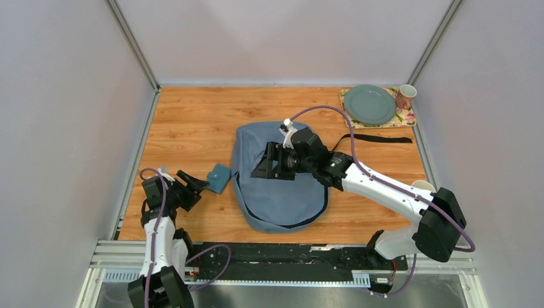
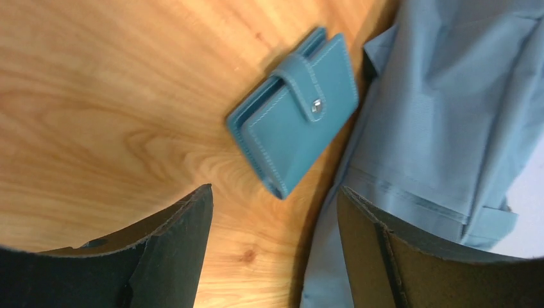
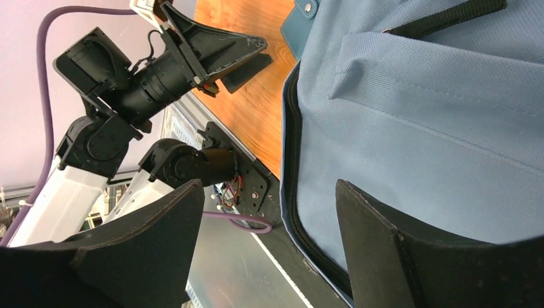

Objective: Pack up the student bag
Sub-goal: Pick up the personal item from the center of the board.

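The student bag (image 1: 282, 192), a soft grey-blue backpack with a dark zip along its edge, lies flat in the middle of the wooden table. A teal snap wallet (image 1: 219, 178) lies flat on the wood beside the bag's left edge. My left gripper (image 1: 200, 185) is open just left of the wallet and holds nothing. In the left wrist view the wallet (image 2: 295, 112) lies just beyond the open gripper (image 2: 274, 192), with the bag (image 2: 442, 128) to the right. My right gripper (image 1: 262, 168) hovers open over the bag's left part. In the right wrist view that gripper (image 3: 269, 186) is empty over the bag (image 3: 436, 128).
A green plate (image 1: 369, 104) and a paper cup (image 1: 405, 96) sit on a floral mat (image 1: 409, 118) at the back right corner. A black strap (image 1: 378, 138) trails right from the bag. Grey walls enclose the table, and a metal rail (image 1: 289, 260) runs along its near edge.
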